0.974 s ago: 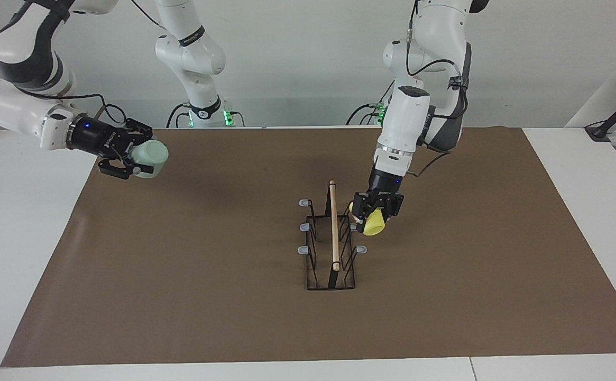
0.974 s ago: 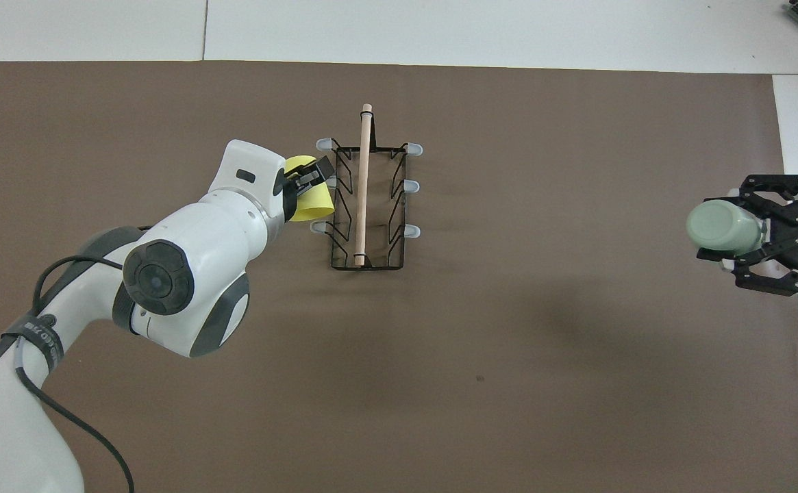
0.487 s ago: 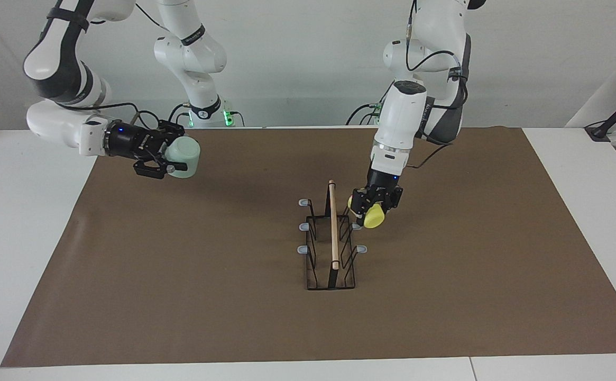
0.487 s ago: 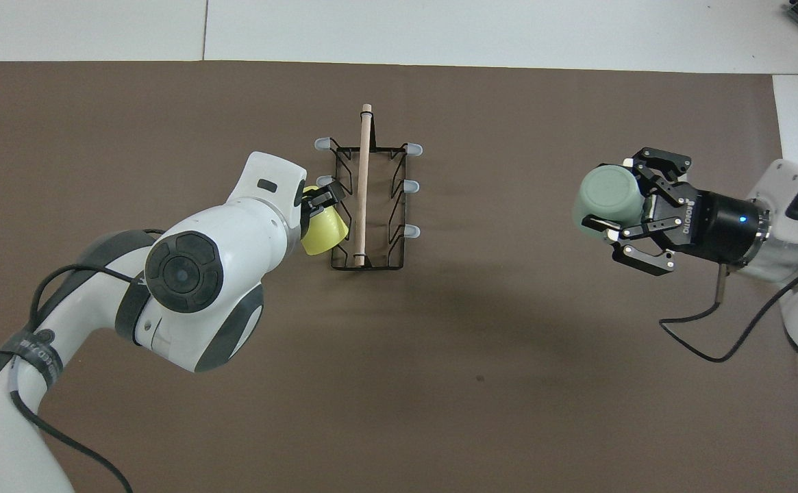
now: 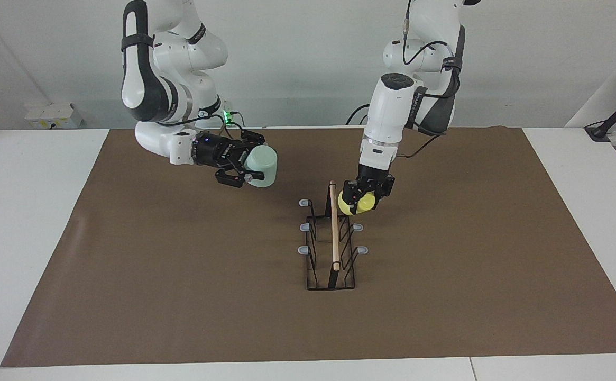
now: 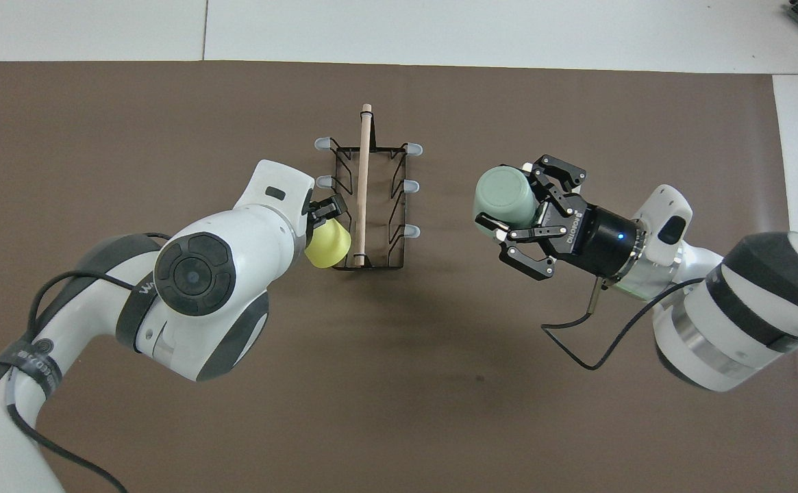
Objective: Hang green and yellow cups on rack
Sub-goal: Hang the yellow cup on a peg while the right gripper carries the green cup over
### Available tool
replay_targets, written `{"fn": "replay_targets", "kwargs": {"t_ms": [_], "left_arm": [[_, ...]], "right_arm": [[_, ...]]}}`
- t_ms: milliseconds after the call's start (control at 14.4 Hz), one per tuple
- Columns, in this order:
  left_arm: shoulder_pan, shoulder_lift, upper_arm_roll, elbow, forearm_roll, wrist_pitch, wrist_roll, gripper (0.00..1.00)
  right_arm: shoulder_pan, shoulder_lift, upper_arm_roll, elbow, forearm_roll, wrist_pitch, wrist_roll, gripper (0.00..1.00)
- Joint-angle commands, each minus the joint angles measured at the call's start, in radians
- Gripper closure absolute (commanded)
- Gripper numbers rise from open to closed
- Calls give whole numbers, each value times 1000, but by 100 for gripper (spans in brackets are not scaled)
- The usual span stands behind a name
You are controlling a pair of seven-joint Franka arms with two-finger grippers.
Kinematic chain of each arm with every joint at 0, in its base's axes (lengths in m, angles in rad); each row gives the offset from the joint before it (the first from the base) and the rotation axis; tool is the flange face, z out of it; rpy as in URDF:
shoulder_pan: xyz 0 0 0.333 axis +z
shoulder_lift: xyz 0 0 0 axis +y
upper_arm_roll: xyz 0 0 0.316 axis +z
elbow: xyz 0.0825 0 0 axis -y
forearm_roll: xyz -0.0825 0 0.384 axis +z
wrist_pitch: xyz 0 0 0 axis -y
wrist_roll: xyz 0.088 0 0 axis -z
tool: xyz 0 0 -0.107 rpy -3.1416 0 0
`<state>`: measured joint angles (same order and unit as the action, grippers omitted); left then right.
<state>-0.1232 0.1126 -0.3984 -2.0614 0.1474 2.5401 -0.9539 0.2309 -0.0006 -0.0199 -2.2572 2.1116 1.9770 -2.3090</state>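
Covering most of the white table point(image 5: 38, 238) is a brown mat point(image 5: 181, 296), the largest item on view and the surface on which the rack stands.

Left arm point(image 6: 186, 287): white Franka, entering from its own end of the table and reaching to the rack's side nearest it. Left gripper point(image 5: 361, 199) point(image 6: 323, 218): raised, over the rack's edge at the end nearest the robots, fingertips clamped on the yellow cup.

Right arm point(image 6: 714, 315): white Franka, stretched in over the mat toward the rack. Right gripper point(image 5: 247, 168) point(image 6: 518, 216): raised over bare mat, well apart from the rack on the right arm's side, fingers closed around the green cup.

Rack point(image 5: 330, 254) point(image 6: 368, 205): black wire frame, upright on the mat near the table's middle, long axis running away from the robots. Wooden rod point(image 5: 333, 227) point(image 6: 362, 185) lies along its top. Grey-tipped pegs stick out along both long sides; all visible ones are bare.

Green cup point(image 5: 261, 165) point(image 6: 505, 197): pale mint, held upside down in the right gripper, clear of the mat.

Yellow cup point(image 5: 355, 206) point(image 6: 328, 244): bright yellow, tilted in the left gripper, just beside the rod and over the peg nearest the robots on the left arm's side. Whether it touches that peg cannot be told.
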Motion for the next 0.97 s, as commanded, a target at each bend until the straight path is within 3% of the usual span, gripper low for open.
{"fn": "replay_targets", "kwargs": {"t_ms": [0,70,139,278,487,626,905], "left_arm": [[-3,-30,1,-19,20,-29,-9,55],[-3,-30,-2,-19,20,-29,-11,18],[-3,-30,-2,-19,20,-29,-11,0],[-1,-27,-2,-11,20,-34,-9,0],[5,-21,1,18,20,-59,33,0],[10,-16,3,67,18,-172,160,0],[51,-11,13,136,9,-348,381,0]], "right_arm": [[62,36,-5,-7,115,60,-107,100],[97,40,-5,-7,163,80,-133,100],[128,50,-5,-7,215,100,-159,100],[172,86,-5,-5,302,100,-234,100],[173,174,-6,2,324,1,-302,100],[159,252,-6,13,324,-98,-355,100],[166,272,-6,8,327,-92,-388,100]]}}
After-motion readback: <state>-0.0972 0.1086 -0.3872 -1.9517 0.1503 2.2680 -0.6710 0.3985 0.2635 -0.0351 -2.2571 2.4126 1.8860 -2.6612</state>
